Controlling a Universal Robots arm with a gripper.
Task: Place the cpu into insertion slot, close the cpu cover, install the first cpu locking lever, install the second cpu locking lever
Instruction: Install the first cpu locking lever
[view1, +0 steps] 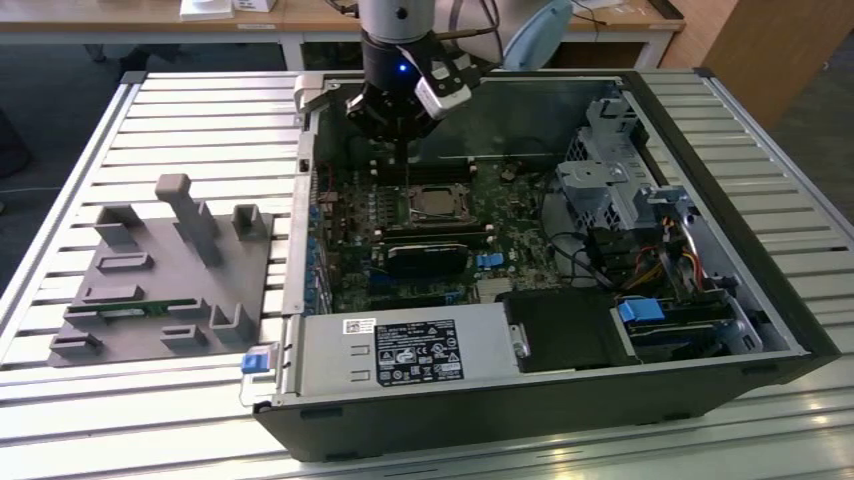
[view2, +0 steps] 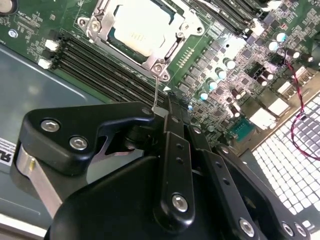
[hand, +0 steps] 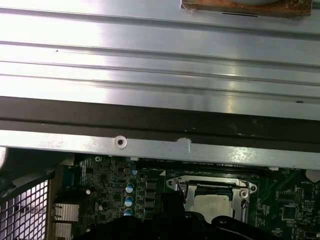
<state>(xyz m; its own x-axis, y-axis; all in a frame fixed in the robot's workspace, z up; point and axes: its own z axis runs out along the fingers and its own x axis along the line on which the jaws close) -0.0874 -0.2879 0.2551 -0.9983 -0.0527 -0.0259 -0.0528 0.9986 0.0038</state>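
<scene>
In the open computer case (view1: 694, 150) the cpu (view2: 137, 25) lies flat in the insertion slot (view2: 150, 62), its silver top showing. The cpu cover (view2: 180, 40) is folded down around it. A thin wire locking lever (view2: 156, 90) stands up from the slot's corner, and its free end sits between the tips of my gripper (view2: 159, 111), which is shut on it. In the exterior view my gripper (view1: 404, 150) hangs just behind the cpu (view1: 434, 207). The first wrist view shows the cpu (hand: 212, 205) under the cover (hand: 212, 186).
Black memory slots (view2: 100, 65) run beside the socket. A black finned block (view1: 427, 255) sits in front of it, then the power supply (view1: 400, 350). A drive cage (view1: 607, 180) stands on the exterior view's right. A grey fixture block (view1: 160, 270) lies on the slatted table.
</scene>
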